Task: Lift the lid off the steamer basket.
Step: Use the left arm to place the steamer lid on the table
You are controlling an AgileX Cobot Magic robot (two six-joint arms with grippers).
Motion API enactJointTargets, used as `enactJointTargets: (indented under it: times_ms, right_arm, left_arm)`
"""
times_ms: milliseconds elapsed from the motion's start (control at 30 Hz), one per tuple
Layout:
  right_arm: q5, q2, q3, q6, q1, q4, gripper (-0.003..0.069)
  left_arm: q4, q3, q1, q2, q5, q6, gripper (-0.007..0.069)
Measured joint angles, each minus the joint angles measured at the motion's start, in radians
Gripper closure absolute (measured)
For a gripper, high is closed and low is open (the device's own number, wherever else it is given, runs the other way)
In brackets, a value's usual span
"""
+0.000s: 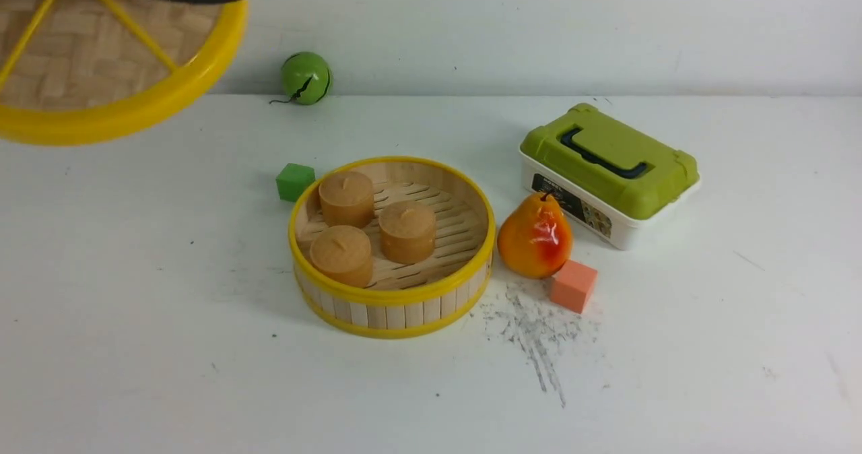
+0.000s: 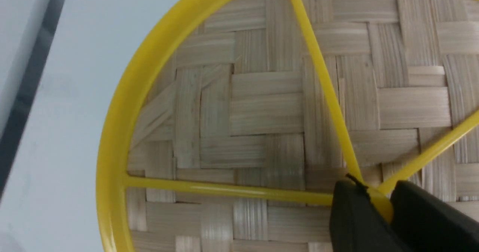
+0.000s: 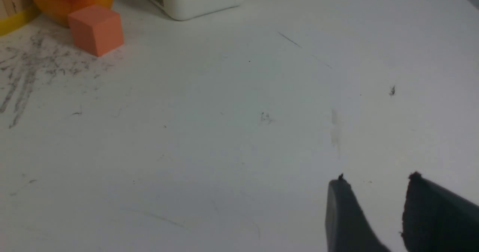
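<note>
The lid (image 1: 101, 56), a woven bamboo disc with a yellow rim and spokes, hangs in the air at the far left, well clear of the steamer basket (image 1: 394, 299). In the left wrist view my left gripper (image 2: 378, 199) is shut on the lid's (image 2: 262, 106) yellow centre knob. The basket stands open at the table's middle with three tan round cakes (image 1: 374, 225) on its slatted floor. My right gripper (image 3: 376, 183) is open and empty just above bare table, to the right of the basket; it does not show in the front view.
A green cube (image 1: 295, 181) touches the basket's far left side. A pear (image 1: 535, 237) and an orange cube (image 1: 574, 285) sit to its right, with a white box with an olive-green lid (image 1: 609, 171) behind them. A green ball (image 1: 306, 77) lies by the back wall.
</note>
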Motion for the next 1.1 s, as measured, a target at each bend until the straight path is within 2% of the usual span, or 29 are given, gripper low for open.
enactJointTargets:
  times_ms: [167,300,633,933,1100]
  right_arm:
    - [0.000,0.000,0.000,0.000,0.000,0.000,0.0419]
    - [0.000,0.000,0.000,0.000,0.000,0.000,0.0419]
    - [0.000,0.000,0.000,0.000,0.000,0.000,0.0419]
    - [0.000,0.000,0.000,0.000,0.000,0.000,0.0419]
    - [0.000,0.000,0.000,0.000,0.000,0.000,0.0419]
  left_arm:
    - [-0.148,0.305,0.115,0.027,-0.187,-0.020,0.0523]
    - [-0.170,0.453,0.132,0.101,-0.324,-0.043,0.0523]
    - [-0.183,0.472,0.132,0.279,-0.467,-0.095,0.0519]
    - [-0.171,0.473,0.132,0.317,-0.469,-0.099,0.0381]
    - [-0.176,0.471,0.132,0.242,-0.423,-0.102,0.0391]
